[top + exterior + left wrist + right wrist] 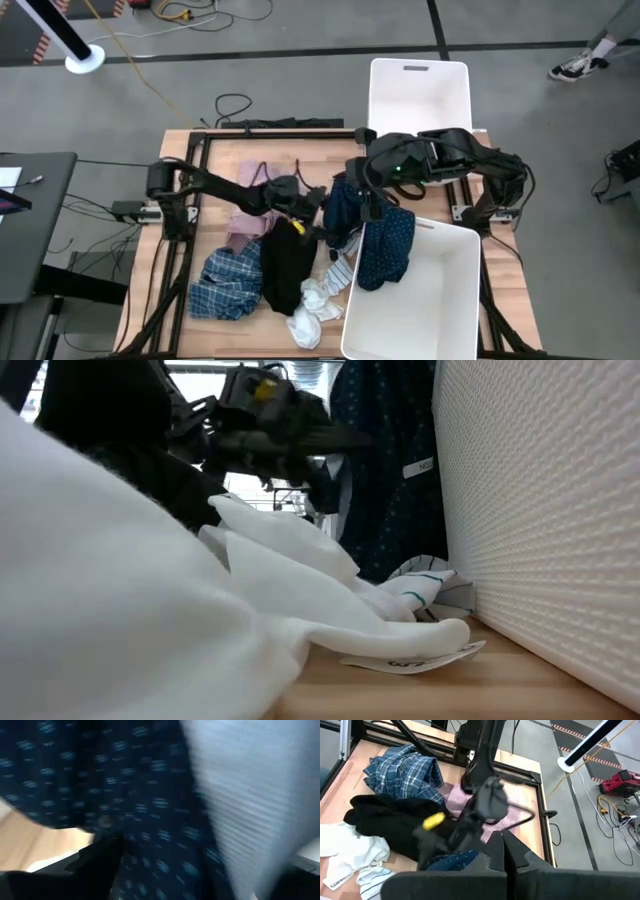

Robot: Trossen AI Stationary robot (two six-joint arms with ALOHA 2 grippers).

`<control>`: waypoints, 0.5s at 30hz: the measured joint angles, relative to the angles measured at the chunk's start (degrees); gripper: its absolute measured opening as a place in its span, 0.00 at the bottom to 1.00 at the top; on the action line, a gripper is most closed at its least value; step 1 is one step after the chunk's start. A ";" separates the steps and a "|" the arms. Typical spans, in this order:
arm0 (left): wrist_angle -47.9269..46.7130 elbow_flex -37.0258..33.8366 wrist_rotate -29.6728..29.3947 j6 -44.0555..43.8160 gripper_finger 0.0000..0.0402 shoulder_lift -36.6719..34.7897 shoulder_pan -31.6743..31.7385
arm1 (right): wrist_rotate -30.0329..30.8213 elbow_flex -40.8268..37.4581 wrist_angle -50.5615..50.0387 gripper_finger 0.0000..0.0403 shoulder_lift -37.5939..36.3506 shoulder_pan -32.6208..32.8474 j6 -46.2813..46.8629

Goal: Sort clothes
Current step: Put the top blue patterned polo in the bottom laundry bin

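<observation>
My right gripper point(375, 205) is above the table's middle, shut on the navy patterned garment point(387, 248). The garment hangs down and drapes over the near bin's rim point(440, 232). My left gripper point(322, 226) reaches in from the left, right beside the garment's left part point(345, 208); the garment fills the left wrist view point(125, 795). On the table lie the pink garment point(250, 205), the black one point(285, 265), the blue plaid shirt point(230, 285), white socks point(315, 300) and a striped sock point(342, 270). My right gripper holds the navy garment by a bunched upper part point(457, 861) from above, fingers point(512, 852) slanting down. The fingers hide the place of contact. The garment hangs below the gripper, its lower part over the near bin's rim and into the bin.
Two white bins: one off the table's far edge point(420, 95), one at the near right point(420, 310), whose ribbed wall point(540, 510) stands close to the socks point(300, 590). A black frame runs round the table's edge point(200, 150).
</observation>
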 joint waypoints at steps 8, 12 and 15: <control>-1.58 4.62 -6.53 1.69 0.84 2.50 -0.42 | 0.00 0.00 -0.02 0.00 0.02 0.97 0.20; -4.99 5.76 -6.96 5.14 0.59 2.33 -0.69 | 0.00 0.00 0.32 0.00 0.02 1.77 0.17; -6.97 6.87 -6.42 6.52 0.29 2.31 -0.84 | 0.00 0.00 0.30 0.00 0.02 2.43 0.26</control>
